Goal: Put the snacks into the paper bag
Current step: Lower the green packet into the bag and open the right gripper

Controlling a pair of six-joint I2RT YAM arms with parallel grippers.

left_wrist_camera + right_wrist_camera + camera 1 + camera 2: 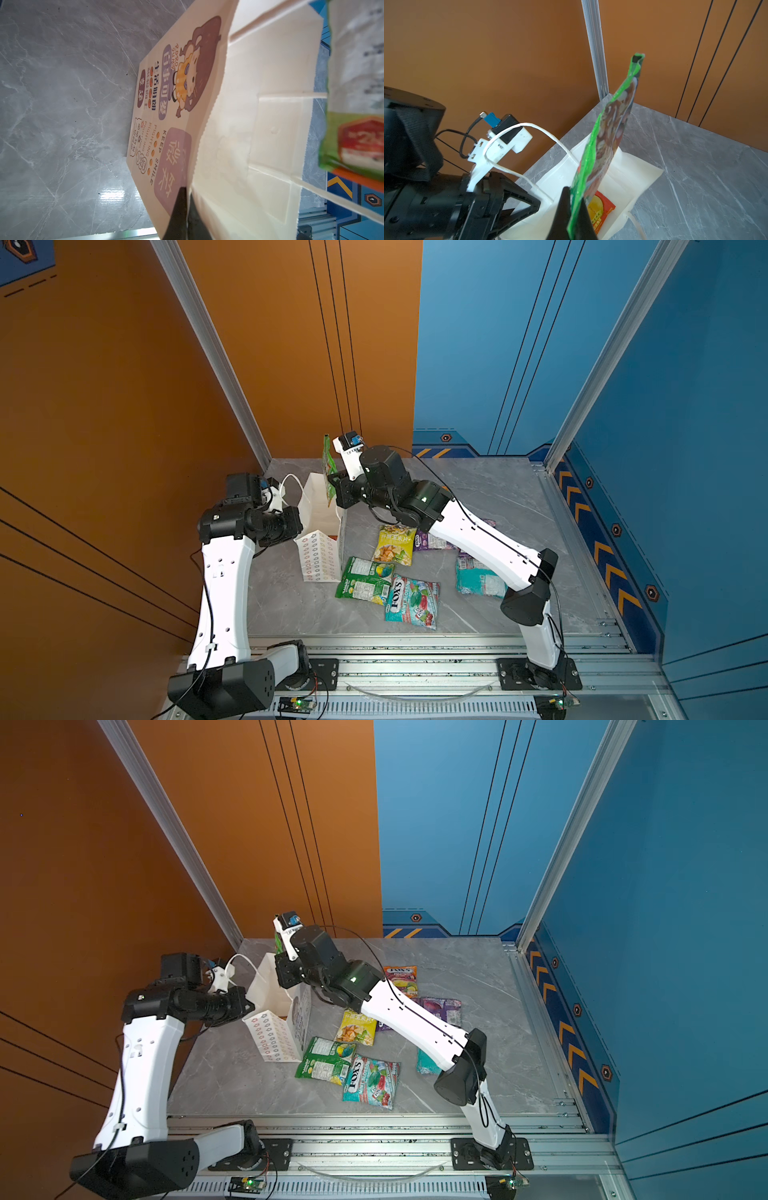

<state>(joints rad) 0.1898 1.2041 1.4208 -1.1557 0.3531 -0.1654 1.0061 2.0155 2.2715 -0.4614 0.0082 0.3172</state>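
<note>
Pincers gripped both: right pincer [572, 209] clamped a light, crinkly green snack packet [608, 133] by its edge above the paper bag [318, 506]; left pincer [186, 207] pinched the floppy rim.

In a top view the right gripper [279, 952] pinches a green packet [277, 940] that stands upright above its fingers over the open paper bag [274, 1029], while the left gripper [249, 1006] meets the bag's rim and loose snacks [357, 1052] lie to the bag's right.
</note>
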